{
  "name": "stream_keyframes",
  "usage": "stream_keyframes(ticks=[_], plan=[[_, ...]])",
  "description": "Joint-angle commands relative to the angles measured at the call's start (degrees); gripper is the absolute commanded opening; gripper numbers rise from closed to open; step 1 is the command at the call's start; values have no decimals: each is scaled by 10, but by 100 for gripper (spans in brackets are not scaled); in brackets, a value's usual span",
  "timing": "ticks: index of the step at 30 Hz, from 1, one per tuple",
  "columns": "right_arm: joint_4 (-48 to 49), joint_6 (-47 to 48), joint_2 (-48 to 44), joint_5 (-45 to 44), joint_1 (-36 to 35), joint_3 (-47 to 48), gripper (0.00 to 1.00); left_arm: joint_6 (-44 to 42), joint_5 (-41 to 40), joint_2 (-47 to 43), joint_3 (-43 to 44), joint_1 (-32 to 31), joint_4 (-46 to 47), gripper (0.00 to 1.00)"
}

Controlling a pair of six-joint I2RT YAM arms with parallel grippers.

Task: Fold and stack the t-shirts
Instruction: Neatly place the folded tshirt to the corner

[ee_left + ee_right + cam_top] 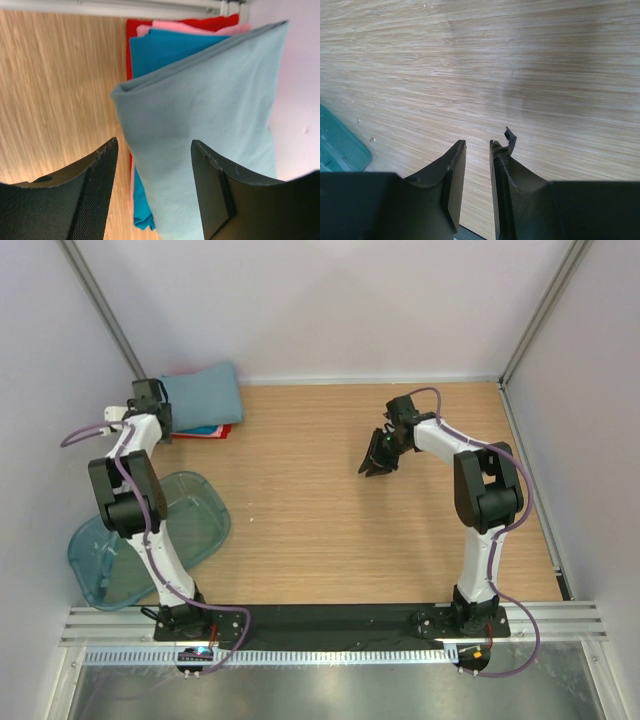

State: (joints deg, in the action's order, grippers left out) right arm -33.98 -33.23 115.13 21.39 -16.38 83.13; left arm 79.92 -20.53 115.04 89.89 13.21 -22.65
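Note:
The t-shirts lie folded in a stack at the table's back left corner. A dusty grey-blue t-shirt [205, 395] [210, 110] is on top. Under it show a bright blue one [165, 50], a thin pink layer [170, 26] and a red one [210, 22] [215, 432]. My left gripper [160, 410] [155, 150] hovers at the stack's left edge, jaws wide open over the grey-blue cloth, gripping nothing. My right gripper [378, 455] [477, 145] hangs over bare wood right of centre, its jaws a narrow gap apart with nothing between them.
A translucent teal plastic tub [150, 540] [340, 145] sits at the left, beside the left arm's base. White walls close the back and both sides of the wooden table [320, 510]. The stack lies close to the back wall.

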Motion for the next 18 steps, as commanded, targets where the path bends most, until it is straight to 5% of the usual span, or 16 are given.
stream_keyframes(ticks=[1, 18], plan=[[14, -10, -18, 10, 2, 15, 33, -1, -32, -39, -6, 11, 65, 61], [17, -18, -19, 6, 2, 10, 33, 22, -28, -32, -33, 26, 59, 59]])
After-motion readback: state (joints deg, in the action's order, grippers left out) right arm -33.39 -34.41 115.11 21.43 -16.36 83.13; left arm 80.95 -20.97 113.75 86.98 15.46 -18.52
